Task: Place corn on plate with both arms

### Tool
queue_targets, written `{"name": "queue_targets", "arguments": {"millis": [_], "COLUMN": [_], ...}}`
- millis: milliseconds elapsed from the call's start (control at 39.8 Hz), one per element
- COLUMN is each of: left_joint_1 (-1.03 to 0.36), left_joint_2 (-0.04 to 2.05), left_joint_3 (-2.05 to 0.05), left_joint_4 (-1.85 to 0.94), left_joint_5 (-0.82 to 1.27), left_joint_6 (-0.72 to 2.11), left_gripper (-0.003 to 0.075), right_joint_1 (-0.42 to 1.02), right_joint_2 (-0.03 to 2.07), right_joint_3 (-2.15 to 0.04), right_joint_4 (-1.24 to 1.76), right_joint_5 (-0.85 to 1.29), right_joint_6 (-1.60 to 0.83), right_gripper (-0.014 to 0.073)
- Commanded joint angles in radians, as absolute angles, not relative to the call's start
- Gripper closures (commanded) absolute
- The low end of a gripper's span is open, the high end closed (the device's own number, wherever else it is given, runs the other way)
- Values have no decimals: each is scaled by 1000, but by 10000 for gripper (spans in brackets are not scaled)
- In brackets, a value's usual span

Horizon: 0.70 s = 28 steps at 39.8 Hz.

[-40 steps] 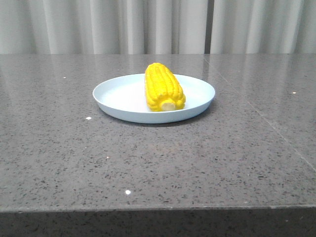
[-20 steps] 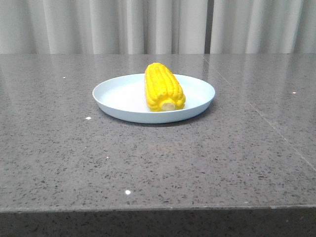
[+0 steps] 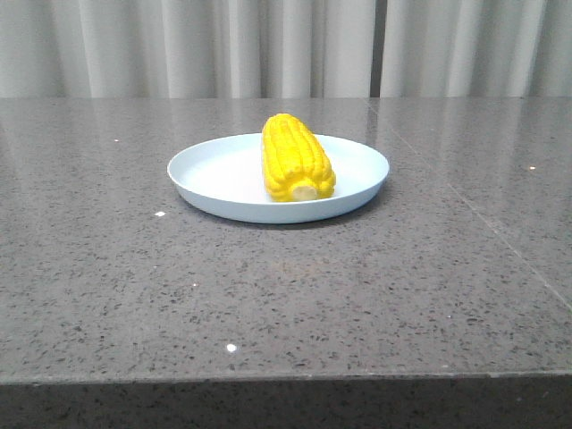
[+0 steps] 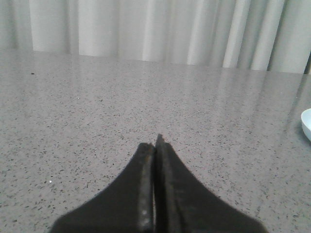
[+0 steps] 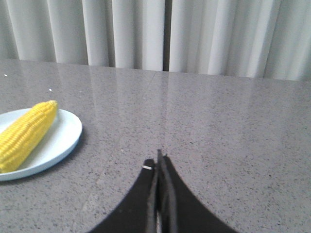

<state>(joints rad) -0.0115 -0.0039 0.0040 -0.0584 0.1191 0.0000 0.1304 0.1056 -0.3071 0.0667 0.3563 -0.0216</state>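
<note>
The yellow corn (image 3: 296, 159) lies on the pale blue plate (image 3: 210, 170) in the middle of the table, its pale stub end toward me. Neither arm shows in the front view. In the right wrist view the corn (image 5: 25, 133) and plate (image 5: 60, 141) sit apart from my right gripper (image 5: 159, 158), which is shut and empty over bare table. In the left wrist view my left gripper (image 4: 156, 143) is shut and empty, and only a sliver of the plate's rim (image 4: 306, 124) shows at the picture's edge.
The grey speckled stone table (image 3: 286, 295) has its front edge near me. A seam (image 3: 465, 201) runs across the right side of the top. Pale curtains (image 3: 286, 45) hang behind the table.
</note>
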Motion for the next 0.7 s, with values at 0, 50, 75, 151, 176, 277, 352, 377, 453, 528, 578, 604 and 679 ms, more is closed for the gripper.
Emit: {"name": "queue_targets", "arguments": {"millis": [0,50,75,151,176,277,352,377,453,528,578,604,679], "left_joint_1": [-9,-9,-9,-9,-9,-9,-9,-9,-9,-9,-9,-9,-9], "left_joint_2": [-25,-25,-25,-25,-25,-25,-25,-25,-25,-25,-25,-25,-25], "left_joint_3": [8,8,8,8,8,8,8,8,8,8,8,8,8], "left_joint_4": [-66,-66,-66,-66,-66,-66,-66,-66,-66,-66,-66,-66,-66], "left_joint_5": [37,37,37,37,37,37,37,37,37,37,37,37,37], "left_joint_6": [0,0,0,0,0,0,0,0,0,0,0,0,0], "left_gripper": [741,741,741,741,741,741,741,741,741,741,741,741,741], "right_joint_1": [125,116,108,83,72,43,43,43,43,43,43,43,42], "right_joint_2": [118,118,118,118,118,113,92,81,53,28,6,-6,-29], "right_joint_3": [-288,-245,-228,-165,-147,-62,-8,13,21,21,21,21,21], "right_joint_4": [47,49,49,58,61,64,65,68,78,78,78,78,78], "right_joint_5": [266,246,231,183,169,103,57,38,73,87,96,98,97], "right_joint_6": [-28,-28,-27,-26,-26,-26,-26,-26,-26,-26,-26,-26,-26], "right_gripper": [664,664,664,664,664,664,664,664,664,664,664,664,664]}}
